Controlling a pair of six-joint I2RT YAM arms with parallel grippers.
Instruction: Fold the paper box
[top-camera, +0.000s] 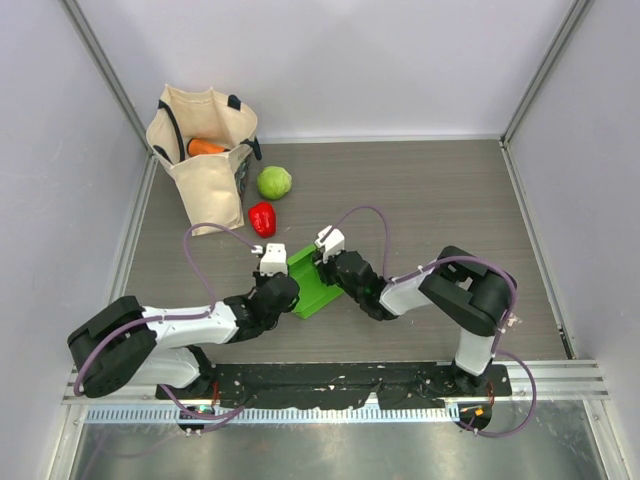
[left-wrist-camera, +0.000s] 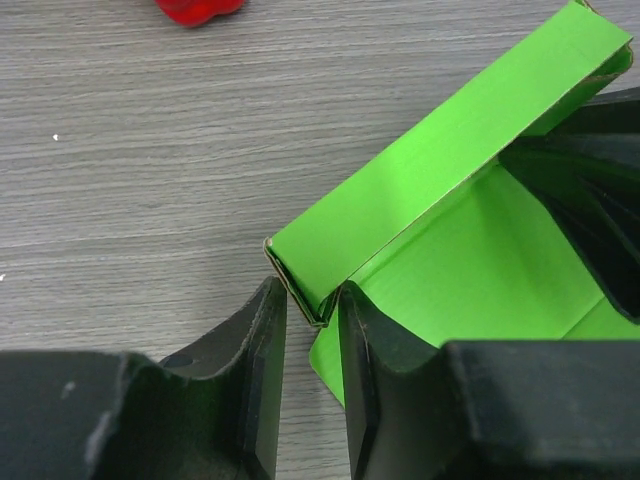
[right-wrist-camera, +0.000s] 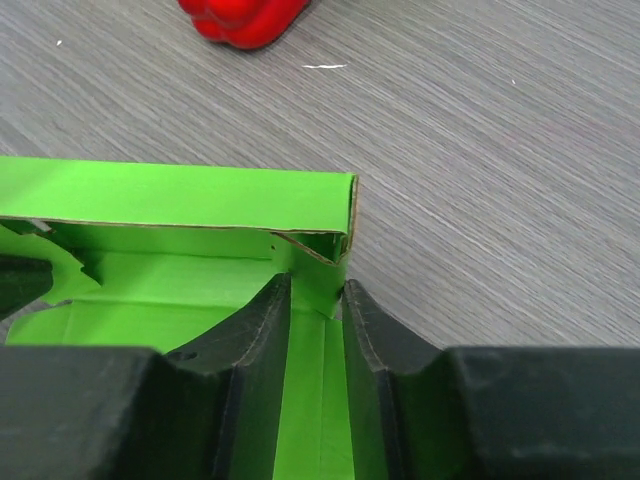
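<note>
The paper box (top-camera: 311, 291) is bright green card, partly folded, lying on the grey wood table between my two arms. One long wall (left-wrist-camera: 440, 170) is doubled over and stands up from the box floor (left-wrist-camera: 470, 270). My left gripper (left-wrist-camera: 305, 300) stands open around the near end of that wall. Its right finger (left-wrist-camera: 360, 340) touches the card, and bare table shows between the card and its left finger. At the wall's other end, my right gripper (right-wrist-camera: 315, 290) is open, its fingers on either side of the corner flap of the box (right-wrist-camera: 170, 195).
A red pepper (top-camera: 262, 218) lies just beyond the box. A round pale-green cabbage (top-camera: 274, 182) sits behind it. A cream tote bag (top-camera: 203, 185) holding a carrot (top-camera: 206, 147) stands at the back left. Grey walls enclose the table.
</note>
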